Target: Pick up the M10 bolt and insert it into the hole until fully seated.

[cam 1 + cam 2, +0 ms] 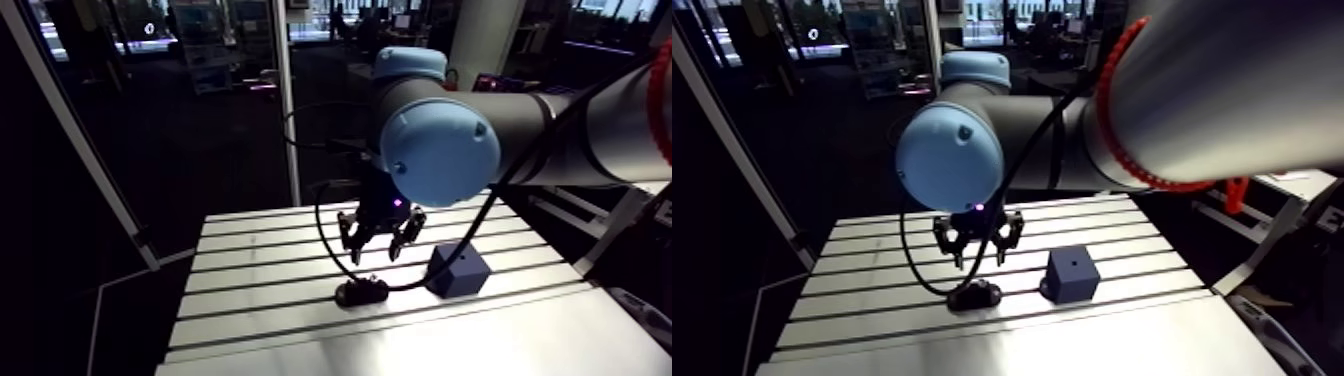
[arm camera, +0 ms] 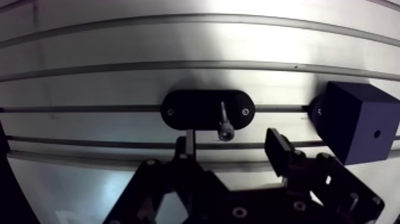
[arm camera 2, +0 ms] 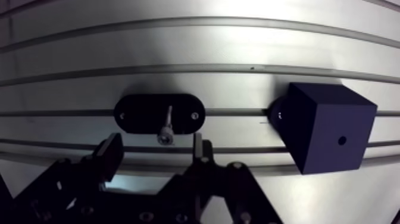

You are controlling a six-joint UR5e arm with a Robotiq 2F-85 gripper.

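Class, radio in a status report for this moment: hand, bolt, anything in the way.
Hand open, over the bolt, holding nothing. Bolt on its black holder, unpicked. Block with the hole stands beside, apart; nothing between.

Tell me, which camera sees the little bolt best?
The wrist view. It looks down on the bolt, on its black oval holder, just ahead of the open gripper. In the arm view the holder is only a small dark shape under the gripper, and the bolt is too small to make out.
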